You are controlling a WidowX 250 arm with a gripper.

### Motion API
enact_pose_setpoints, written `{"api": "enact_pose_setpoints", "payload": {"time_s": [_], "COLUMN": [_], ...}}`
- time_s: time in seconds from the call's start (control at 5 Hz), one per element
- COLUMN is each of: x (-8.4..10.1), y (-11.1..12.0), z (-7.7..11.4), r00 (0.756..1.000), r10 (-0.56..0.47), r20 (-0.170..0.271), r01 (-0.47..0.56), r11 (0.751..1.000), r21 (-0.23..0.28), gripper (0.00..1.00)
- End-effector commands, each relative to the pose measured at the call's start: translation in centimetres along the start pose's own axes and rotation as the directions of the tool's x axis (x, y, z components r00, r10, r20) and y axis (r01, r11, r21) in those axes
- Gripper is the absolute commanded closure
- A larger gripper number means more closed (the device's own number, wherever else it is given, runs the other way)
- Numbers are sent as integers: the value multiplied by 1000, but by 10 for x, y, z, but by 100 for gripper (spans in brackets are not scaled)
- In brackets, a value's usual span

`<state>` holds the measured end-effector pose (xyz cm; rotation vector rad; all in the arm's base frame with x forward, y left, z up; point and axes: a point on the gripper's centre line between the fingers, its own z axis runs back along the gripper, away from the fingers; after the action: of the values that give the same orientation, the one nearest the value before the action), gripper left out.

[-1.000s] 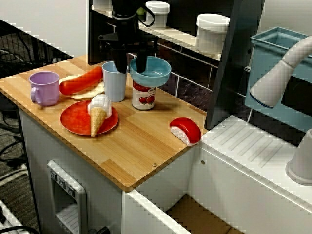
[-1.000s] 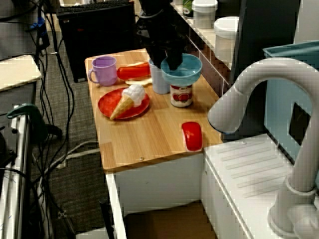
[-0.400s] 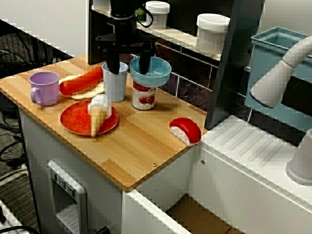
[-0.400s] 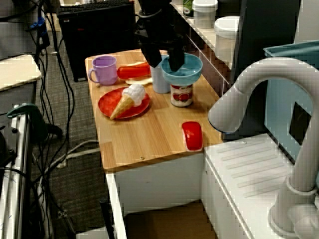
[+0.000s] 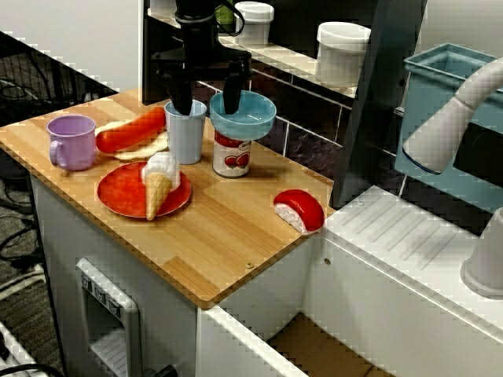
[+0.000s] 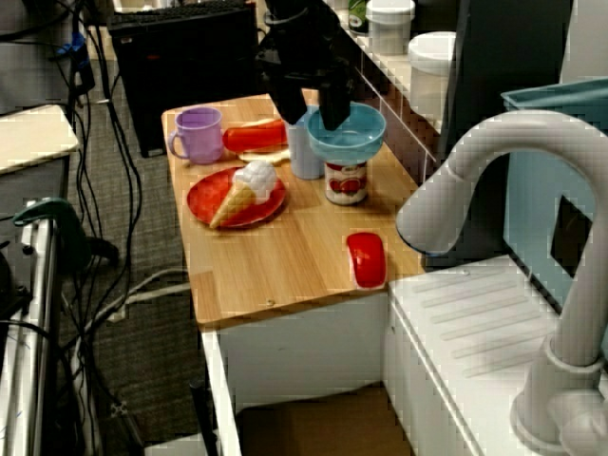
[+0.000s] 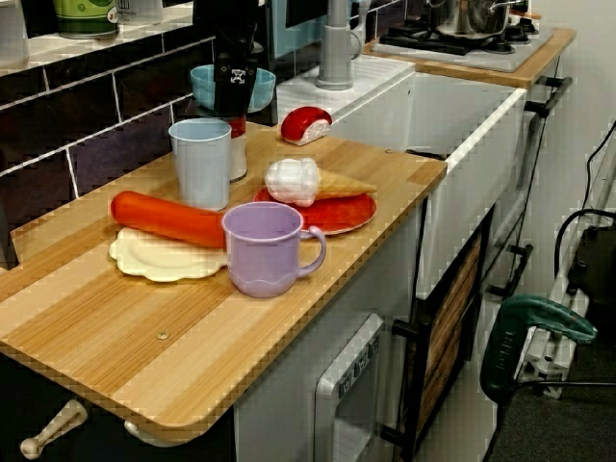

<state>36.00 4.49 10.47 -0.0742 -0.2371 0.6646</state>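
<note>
Claw (image 5: 207,100) hangs wide, one finger at the bowl (image 5: 250,119) perched on the can (image 5: 232,155); a nudge could topple it.

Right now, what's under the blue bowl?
A red-labelled can stands under the blue bowl, which rests on its top. The bowl covers the can's lid, so whether it is open or sealed cannot be seen.

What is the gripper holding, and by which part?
Nothing. The gripper is open, one finger over the blue bowl and the other over the pale blue cup, gripping neither.
</note>
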Motion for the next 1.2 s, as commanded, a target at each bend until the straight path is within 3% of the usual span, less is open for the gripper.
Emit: {"api": "enact_pose_setpoints", "payload": {"time_s": [0.0,0.6,0.8,1.0], "x": [10,3,-3,-18], "y": [2,10,15,20], "z": [32,52,60,59], "r00": [1000,998,999,999], "r10": [23,38,20,-31], "r20": [17,-44,-49,-25], "r01": [-21,-43,-27,27], "r11": [997,990,988,989], "r21": [-74,-133,-151,-145], "gripper": [0,0,0,0]}}
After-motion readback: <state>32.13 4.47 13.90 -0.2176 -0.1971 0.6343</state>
